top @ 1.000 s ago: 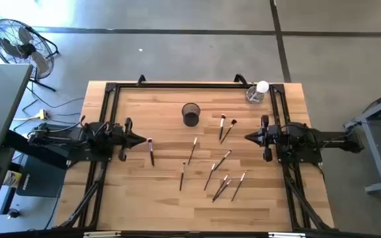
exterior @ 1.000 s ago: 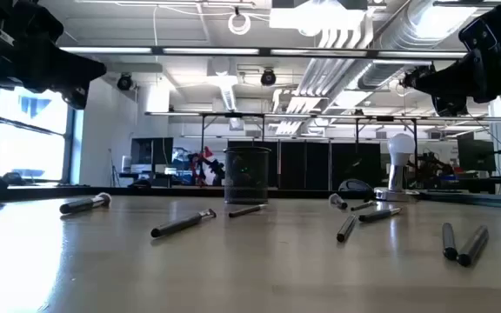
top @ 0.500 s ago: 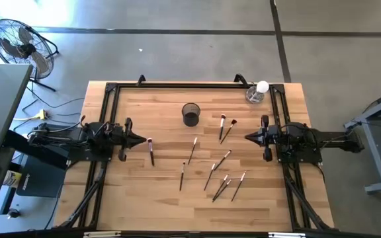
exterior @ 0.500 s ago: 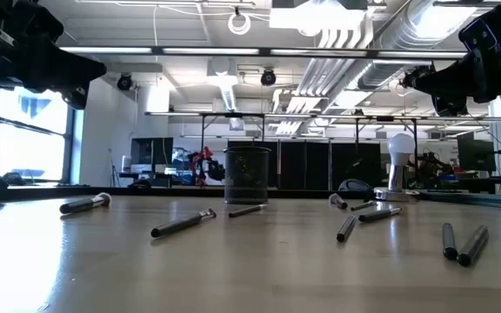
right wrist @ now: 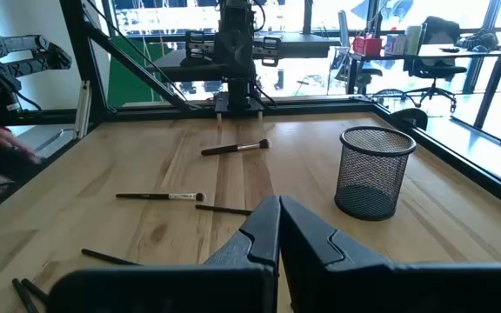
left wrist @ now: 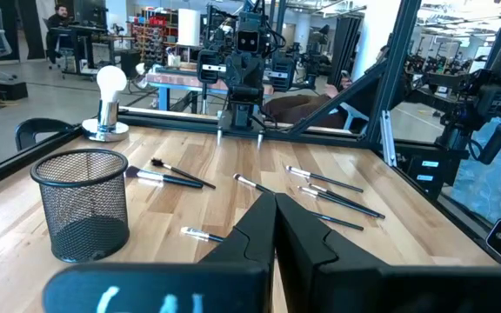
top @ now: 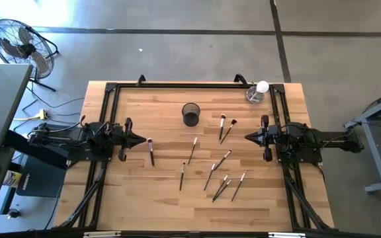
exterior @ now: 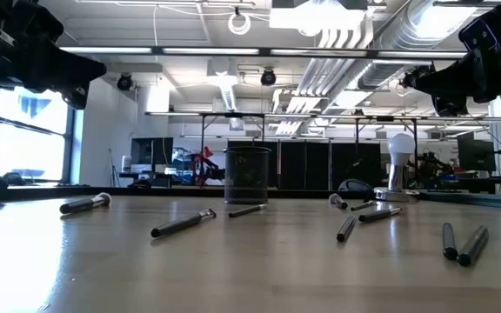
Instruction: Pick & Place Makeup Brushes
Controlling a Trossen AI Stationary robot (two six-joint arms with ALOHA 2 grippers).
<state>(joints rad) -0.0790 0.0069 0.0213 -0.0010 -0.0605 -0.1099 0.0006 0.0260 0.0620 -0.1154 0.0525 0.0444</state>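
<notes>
left gripper [top: 140, 139] closed | right gripper [top: 248, 137] closed | makeup brushes [top: 210, 166] between (untouched)

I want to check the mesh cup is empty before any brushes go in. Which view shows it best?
The left wrist view: the mesh cup is close, with part of its inside showing through the mesh, no brush visible. The right wrist view shows its side, the high view its small opening, the low view a distant silhouette.

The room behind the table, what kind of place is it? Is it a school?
Probably not a school. It looks like a big robot lab or workshop: another robot arm sits on its own workbench farther back, bare pipes and ducts run along the ceiling, and there are desks with office chairs by large windows.
</notes>
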